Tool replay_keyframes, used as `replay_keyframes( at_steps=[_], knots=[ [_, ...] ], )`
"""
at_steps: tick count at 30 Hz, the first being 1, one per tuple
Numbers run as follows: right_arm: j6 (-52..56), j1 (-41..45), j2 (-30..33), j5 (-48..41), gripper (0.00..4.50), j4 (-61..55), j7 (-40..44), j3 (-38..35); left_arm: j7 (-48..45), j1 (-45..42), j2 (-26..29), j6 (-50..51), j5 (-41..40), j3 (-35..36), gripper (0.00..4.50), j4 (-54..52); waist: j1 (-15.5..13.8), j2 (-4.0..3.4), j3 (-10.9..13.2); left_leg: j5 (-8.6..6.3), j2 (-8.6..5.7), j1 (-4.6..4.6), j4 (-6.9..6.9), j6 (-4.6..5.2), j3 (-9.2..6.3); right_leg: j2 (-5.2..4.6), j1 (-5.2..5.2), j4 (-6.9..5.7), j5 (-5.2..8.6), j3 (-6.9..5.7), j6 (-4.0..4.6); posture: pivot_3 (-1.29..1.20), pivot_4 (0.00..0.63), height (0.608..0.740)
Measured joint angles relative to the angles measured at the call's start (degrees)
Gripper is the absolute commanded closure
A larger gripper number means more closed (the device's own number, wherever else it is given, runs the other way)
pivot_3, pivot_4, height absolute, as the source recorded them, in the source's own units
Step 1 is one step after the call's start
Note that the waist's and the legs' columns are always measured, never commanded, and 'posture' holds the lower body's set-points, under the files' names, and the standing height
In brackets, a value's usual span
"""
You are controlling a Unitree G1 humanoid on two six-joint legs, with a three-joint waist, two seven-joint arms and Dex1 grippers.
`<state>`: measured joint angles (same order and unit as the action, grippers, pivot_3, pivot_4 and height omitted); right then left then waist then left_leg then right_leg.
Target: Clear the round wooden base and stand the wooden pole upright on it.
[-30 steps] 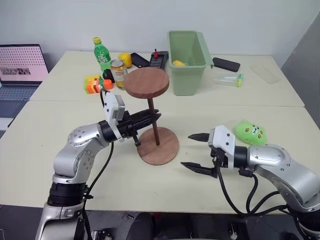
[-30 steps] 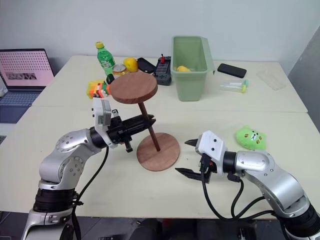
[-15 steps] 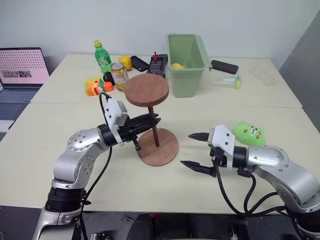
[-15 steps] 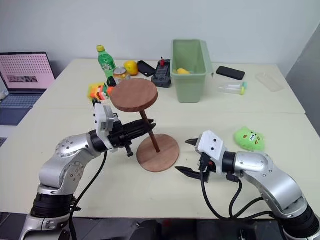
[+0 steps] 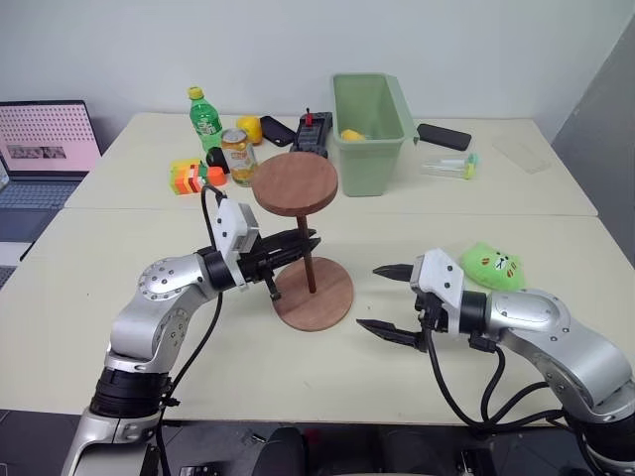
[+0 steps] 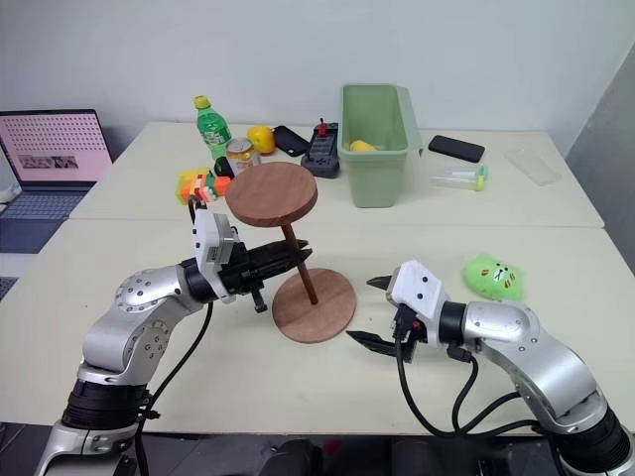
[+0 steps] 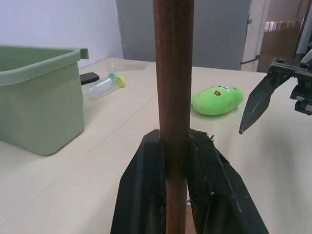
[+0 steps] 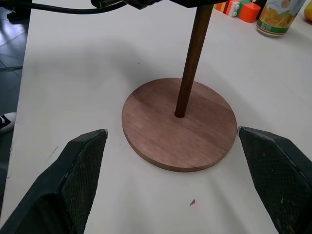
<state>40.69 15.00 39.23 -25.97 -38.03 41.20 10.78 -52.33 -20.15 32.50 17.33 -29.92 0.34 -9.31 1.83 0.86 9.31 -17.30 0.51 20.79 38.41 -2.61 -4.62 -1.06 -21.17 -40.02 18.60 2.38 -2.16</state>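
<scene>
Wooden pole (image 5: 309, 260) stands nearly upright on the round wooden base (image 5: 316, 293), its lower end set at the base's centre and its fixed disc on top. The base lies flat on the desk (image 5: 149, 307), with nothing else resting on it. The pole's tip sits down in the centre hole (the right wrist view shows that spot).

The left end effector (image 5: 306, 241) reaches in level from the left of the base and is clamped on the pole at mid-height; in the left wrist view its 2 black fingers (image 7: 141, 195) press against the rod from both sides, and the pole's top and bottom are cut off there.

The right end effector (image 5: 385, 298) hovers just right of the base, its 2 fingers spread wide apart and holding nothing, clear of the wood.

Right of the base lies a green plush toy (image 5: 493, 264). Behind the base stands a green bin (image 5: 371, 139) with something yellow inside, mostly hidden by its wall. Behind and left of the base are a green bottle (image 5: 203, 117) and a can (image 5: 238, 152).
</scene>
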Motion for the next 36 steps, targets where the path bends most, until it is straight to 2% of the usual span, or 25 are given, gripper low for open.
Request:
replay_keyframes(
  at_steps=[3, 5, 9, 16, 21, 24, 27, 31, 36],
  knots=[
    [0.0, 0.0, -0.1, 0.0, 0.0, 0.0, 0.0, 0.0, -0.2, -0.1, 0.2, 0.0, 0.0, 0.0, 4.24, 0.1, 0.0, 0.0, 0.0, 0.0, 0.01, 0.0, -0.01, 0.0, 0.0, 0.0, 0.0, 0.01, 0.0, 0.0, 0.0, 0.0, 0.15, 0.74],
    [0.0, 0.0, -0.1, 0.0, 0.0, 0.0, 0.0, 0.0, -0.4, -0.3, 0.9, 0.0, 0.0, 0.0, 3.53, 0.2, 0.1, 0.0, 0.0, 0.0, 0.02, -0.01, -0.03, 0.0, 0.01, 0.0, 0.0, 0.01, 0.0, 0.01, 0.0, 0.0, 0.15, 0.74],
    [0.0, 0.0, -0.2, 0.0, 0.0, 0.2, 0.1, 0.0, -1.2, 1.6, 3.2, 3.5, 2.3, -0.9, 2.79, 3.6, 0.1, 0.02, 0.1, 0.0, 0.02, 0.11, -0.2, 0.0, 0.02, 0.01, -0.19, 0.07, 0.0, 0.0, 0.0, 0.0, 0.15, 0.74],
    [0.0, 0.2, -0.9, 0.0, 0.0, 0.3, 0.1, 0.0, -4.6, 1.9, 3.8, 5.6, 2.0, -2.3, 1.35, 2.2, -0.3, 0.08, 0.1, 0.0, -0.05, 0.48, -0.32, -0.02, -0.14, -0.15, -0.27, 0.6, -0.01, -0.02, 0.01, 0.0, 0.15, 0.74],
    [-0.1, 0.2, -0.9, 0.1, 0.0, 0.6, 0.2, 0.0, -7.5, 2.5, 6.9, 6.0, 2.2, -2.3, 1.35, 0.6, -0.2, 0.07, 0.1, 0.0, -0.03, 0.47, -0.35, -0.01, -0.17, -0.15, -0.26, 0.6, -0.01, -0.03, 0.01, 0.0, 0.15, 0.74],
    [-0.2, 0.2, -0.8, 0.1, 0.0, 1.0, 0.5, 0.0, -9.3, 2.9, 11.3, 6.0, 3.5, -2.1, 1.35, 0.8, -0.1, 0.05, 0.1, 0.0, -0.01, 0.45, -0.38, -0.01, -0.17, -0.13, -0.27, 0.6, -0.01, -0.04, 0.01, 0.0, 0.15, 0.74],
    [-0.8, 0.4, 0.8, 0.0, 0.0, 2.0, 1.9, -1.0, -12.1, 4.2, 18.4, 5.9, 4.8, 0.3, 1.35, 0.9, 0.0, 0.02, 0.2, 0.0, 0.0, 0.44, -0.43, -0.01, -0.11, -0.11, -0.32, 0.6, 0.0, -0.06, 0.01, 0.0, 0.15, 0.74],
    [-2.1, 0.5, 4.0, -0.9, 0.0, 2.8, 4.9, -5.6, -14.2, 7.6, 26.0, 5.8, 6.1, 5.1, 1.35, 0.7, 0.0, -0.06, 0.3, -0.01, -0.03, 0.45, -0.46, 0.0, -0.08, -0.12, -0.31, 0.67, 0.0, -0.07, 0.01, 0.0, 0.15, 0.74],
    [-2.2, -3.3, 10.0, -7.8, 0.0, 1.9, 11.3, -15.9, -13.2, 13.7, 28.2, 4.5, 6.6, 14.8, 1.35, 1.9, -0.2, -0.08, 0.5, -0.02, -0.01, 0.55, -0.47, 0.03, -0.15, -0.2, -0.29, 0.81, 0.0, -0.07, 0.01, 0.0, 0.15, 0.74]
  ],
)
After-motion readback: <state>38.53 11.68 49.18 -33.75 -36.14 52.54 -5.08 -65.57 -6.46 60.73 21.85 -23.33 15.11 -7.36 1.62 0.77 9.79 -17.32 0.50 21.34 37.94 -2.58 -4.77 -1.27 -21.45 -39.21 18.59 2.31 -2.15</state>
